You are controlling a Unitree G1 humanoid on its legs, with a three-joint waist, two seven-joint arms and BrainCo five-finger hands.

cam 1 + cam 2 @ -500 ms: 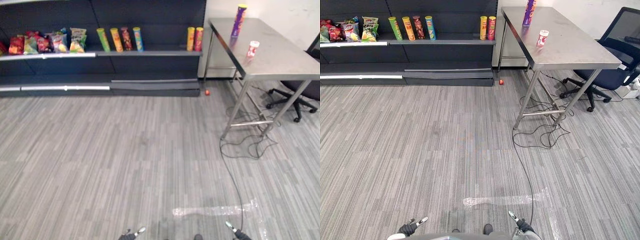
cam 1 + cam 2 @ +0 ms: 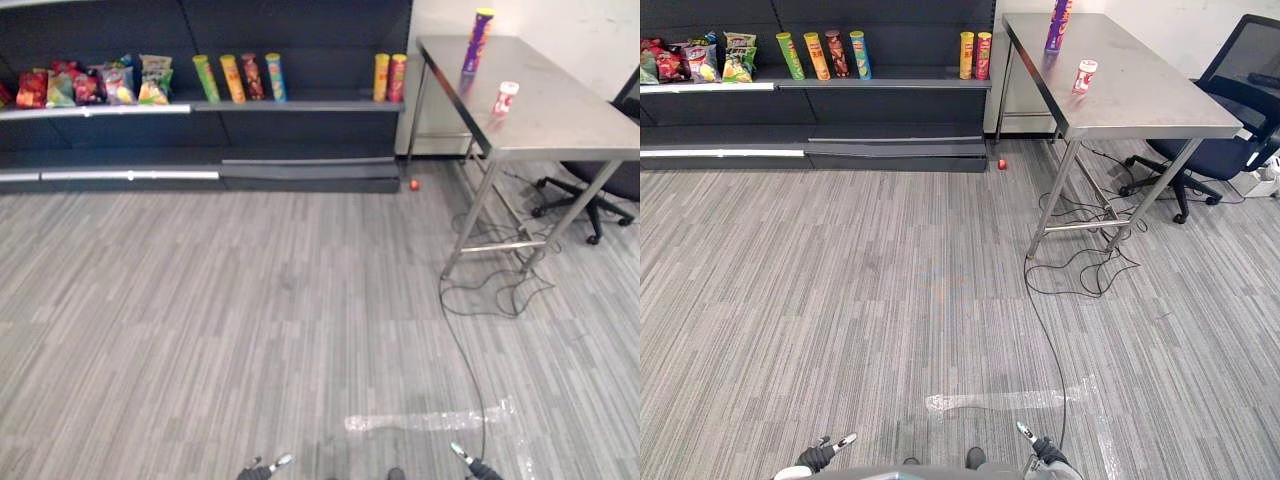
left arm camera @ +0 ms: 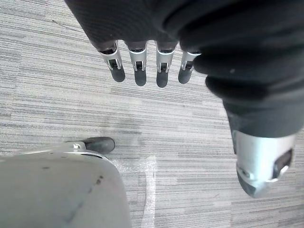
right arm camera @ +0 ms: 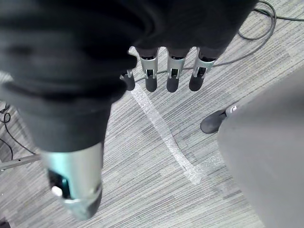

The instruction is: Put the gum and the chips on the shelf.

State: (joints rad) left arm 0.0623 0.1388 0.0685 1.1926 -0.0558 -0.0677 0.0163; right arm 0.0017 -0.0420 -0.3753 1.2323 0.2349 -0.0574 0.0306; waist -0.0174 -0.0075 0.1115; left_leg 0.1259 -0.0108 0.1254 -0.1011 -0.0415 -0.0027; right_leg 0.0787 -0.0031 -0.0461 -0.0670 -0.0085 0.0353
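Nothing of the task looks done yet. The purple chips can (image 2: 478,40) stands upright near the far edge of the tabletop (image 2: 570,120) in the upper right of the frame. The small gum tub (image 2: 505,97) stands apart from it on the same surface, closer to the camera. The shelf (image 2: 300,105) across the upper left already carries other cans (image 2: 240,78) and snack bags (image 2: 90,87). The left robot hand (image 3: 138,71) and the right robot hand (image 4: 172,78) both hang low over the floor (image 2: 250,300), well away from the tabletop, fingers straight and apart, holding nothing. Both items are yet to be fetched and shelved.
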